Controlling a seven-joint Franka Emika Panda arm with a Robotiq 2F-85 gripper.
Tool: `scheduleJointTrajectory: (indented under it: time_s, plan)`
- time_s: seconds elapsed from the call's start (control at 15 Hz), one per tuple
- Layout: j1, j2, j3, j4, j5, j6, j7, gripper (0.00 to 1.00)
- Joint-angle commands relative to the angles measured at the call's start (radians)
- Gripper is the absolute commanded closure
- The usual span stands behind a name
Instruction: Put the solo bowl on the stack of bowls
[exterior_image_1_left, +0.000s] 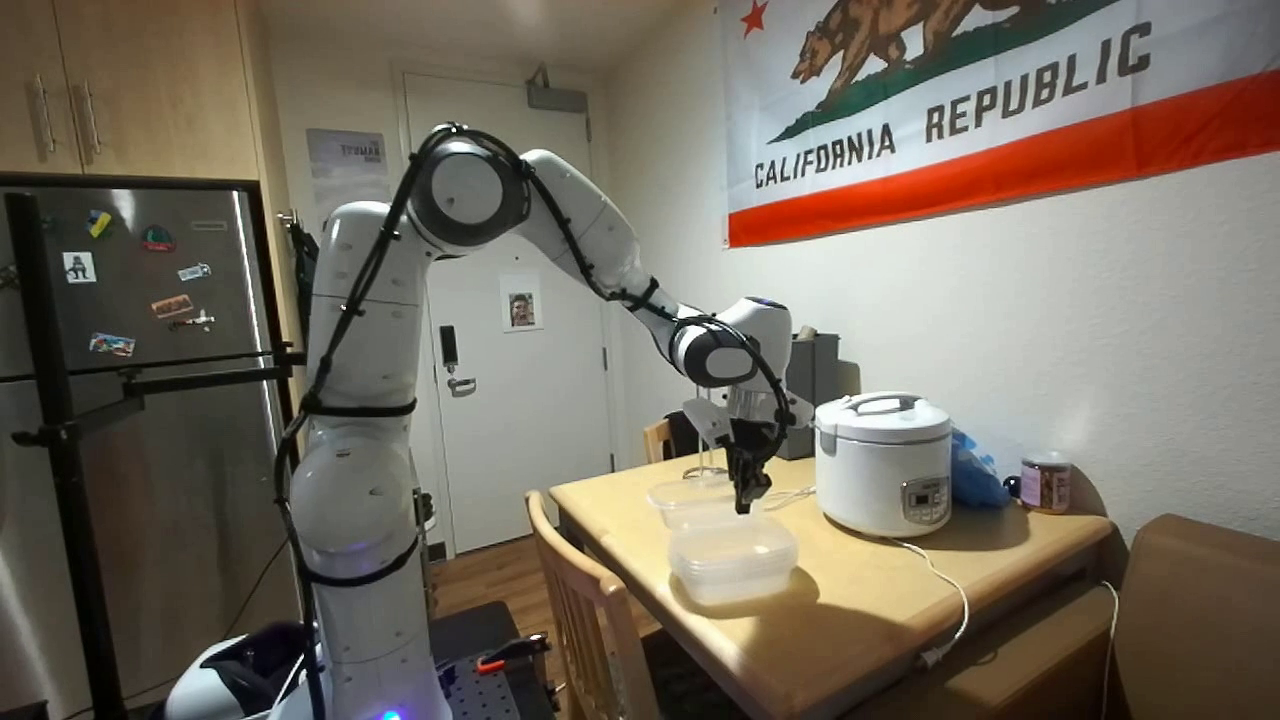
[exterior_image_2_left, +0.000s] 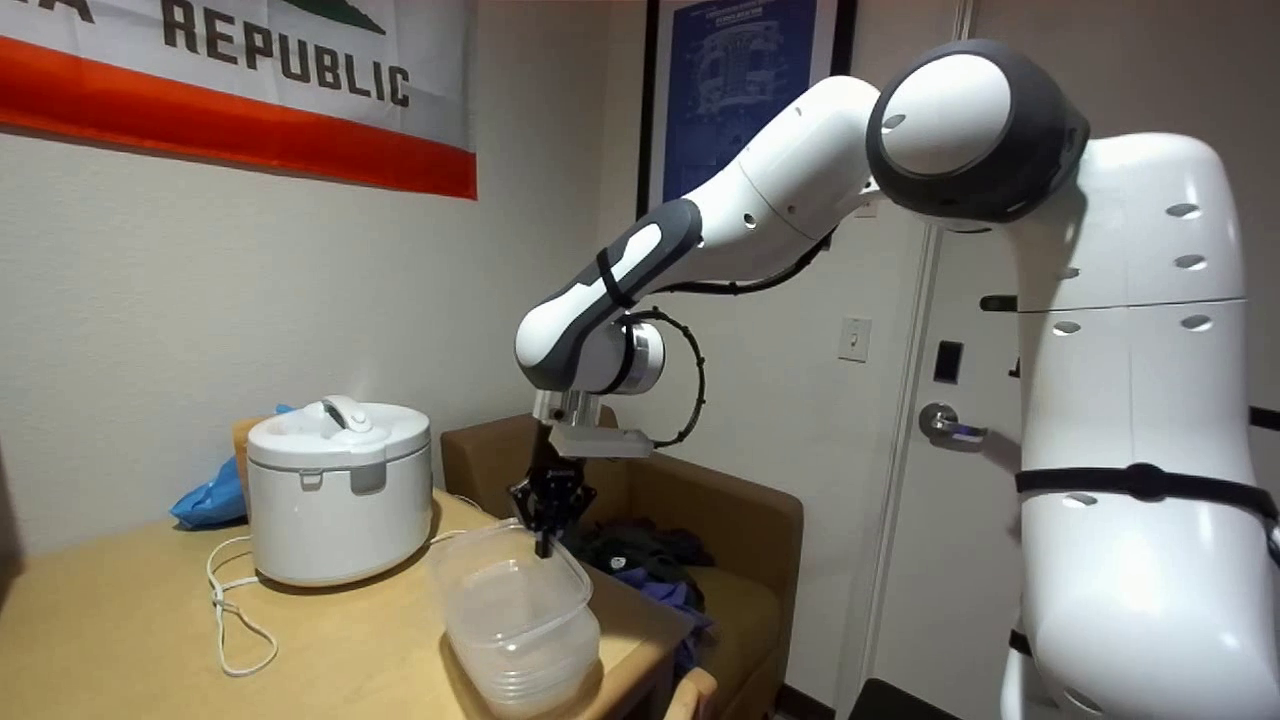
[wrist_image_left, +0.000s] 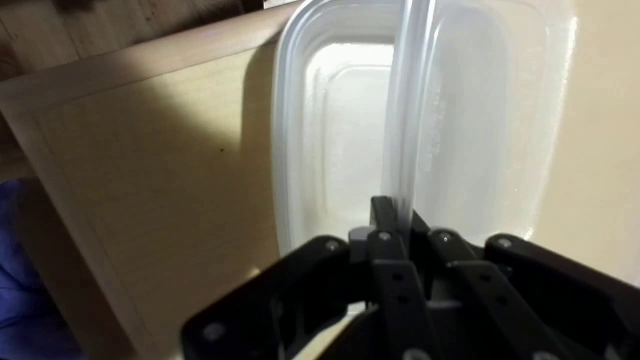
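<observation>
The solo bowl is a clear plastic tub. It shows in both exterior views (exterior_image_1_left: 685, 503) (exterior_image_2_left: 460, 575) and on the right in the wrist view (wrist_image_left: 475, 115). My gripper (exterior_image_1_left: 745, 503) (exterior_image_2_left: 543, 546) (wrist_image_left: 401, 212) is shut on its rim, one finger on each side of the wall. The bowl appears raised off the table, beside and partly overlapping the stack. The stack of bowls (exterior_image_1_left: 733, 575) (exterior_image_2_left: 545, 685) (wrist_image_left: 286, 150) is nested clear tubs standing upright on the table. I cannot tell whether the solo bowl touches the stack.
A white rice cooker (exterior_image_1_left: 885, 485) (exterior_image_2_left: 340, 500) stands on the table (exterior_image_1_left: 850, 610), with its white cord trailing beside it. A jar (exterior_image_1_left: 1046, 483) and a blue bag (exterior_image_1_left: 975, 470) are behind it. A wooden chair (exterior_image_1_left: 590, 590) stands along the table's side. The stack is near the table's edge.
</observation>
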Motion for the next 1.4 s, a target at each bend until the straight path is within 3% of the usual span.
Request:
scheduleJointTrajectory:
  time_s: [0.0, 0.8, 1.33]
  plan:
    - [-0.042, 0.039, -0.009, 0.007, 0.055, 0.05, -0.11, 0.99]
    - [-0.14, 0.174, 0.057, 0.082, 0.245, 0.129, -0.413, 0.99]
    - [-0.117, 0.211, 0.071, 0.098, 0.193, 0.088, -0.358, 0.99]
